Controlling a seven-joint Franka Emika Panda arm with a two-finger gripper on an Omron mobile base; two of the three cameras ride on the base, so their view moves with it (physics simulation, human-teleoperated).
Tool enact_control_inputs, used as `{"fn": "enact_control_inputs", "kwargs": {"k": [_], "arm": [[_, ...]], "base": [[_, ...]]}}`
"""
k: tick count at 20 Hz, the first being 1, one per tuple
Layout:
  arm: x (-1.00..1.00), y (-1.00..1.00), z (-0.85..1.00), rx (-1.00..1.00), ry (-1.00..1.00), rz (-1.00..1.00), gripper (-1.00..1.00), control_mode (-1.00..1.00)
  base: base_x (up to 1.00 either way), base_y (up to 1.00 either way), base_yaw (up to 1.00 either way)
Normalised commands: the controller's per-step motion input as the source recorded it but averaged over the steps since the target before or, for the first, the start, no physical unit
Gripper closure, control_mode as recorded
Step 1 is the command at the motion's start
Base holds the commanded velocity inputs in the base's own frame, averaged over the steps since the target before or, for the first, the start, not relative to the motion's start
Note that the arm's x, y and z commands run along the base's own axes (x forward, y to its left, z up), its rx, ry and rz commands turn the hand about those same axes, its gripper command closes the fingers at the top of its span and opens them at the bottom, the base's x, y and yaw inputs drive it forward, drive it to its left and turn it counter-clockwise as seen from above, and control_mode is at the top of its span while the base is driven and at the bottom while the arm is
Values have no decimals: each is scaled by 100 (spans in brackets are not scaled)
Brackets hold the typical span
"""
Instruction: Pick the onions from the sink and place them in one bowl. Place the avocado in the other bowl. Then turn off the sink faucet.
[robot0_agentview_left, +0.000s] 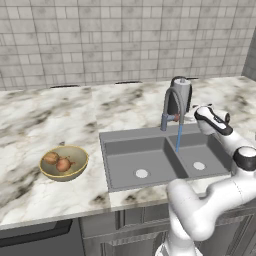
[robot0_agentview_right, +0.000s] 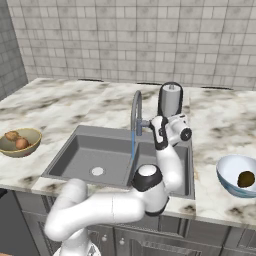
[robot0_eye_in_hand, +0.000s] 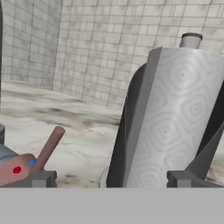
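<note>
The marbled white-and-brown tabletop (robot0_agentview_left: 45, 120) carries a grey rectangular double-basin sink (robot0_agentview_left: 165, 157), both basins bare apart from white drain discs, with a thin blue stream falling from the grey gooseneck faucet (robot0_agentview_left: 170, 102). A pale blue-and-white bowl (robot0_agentview_right: 239, 176) right of the sink holds the dark olive avocado (robot0_agentview_right: 245, 179). A dull yellow-gold bowl (robot0_agentview_left: 64, 162) to the left holds two orange-brown onions (robot0_agentview_left: 57, 161). The gripper (robot0_eye_in_hand: 109, 179) has its jaws wide apart, seemingly touching nothing, near the faucet's reddish lever (robot0_eye_in_hand: 48, 148) and a grey paper-towel roll (robot0_eye_in_hand: 175, 118).
</note>
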Motion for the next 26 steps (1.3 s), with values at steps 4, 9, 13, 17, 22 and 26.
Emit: {"fn": "enact_control_inputs", "kwargs": {"k": [4, 9, 13, 17, 22, 26], "arm": [[56, -2, -19, 0, 0, 0, -100, -100], [54, -8, -20, 0, 0, 0, -100, -100], [53, -11, -18, 0, 0, 0, -100, -100], [44, 0, 0, 2, 0, 0, -100, -100], [36, 23, -3, 1, 0, 3, -100, -100], [30, 44, -17, 0, -4, 8, -100, -100]], "base": [[0, 0, 0], [0, 0, 0], [0, 0, 0], [0, 0, 0], [0, 0, 0], [0, 0, 0]]}}
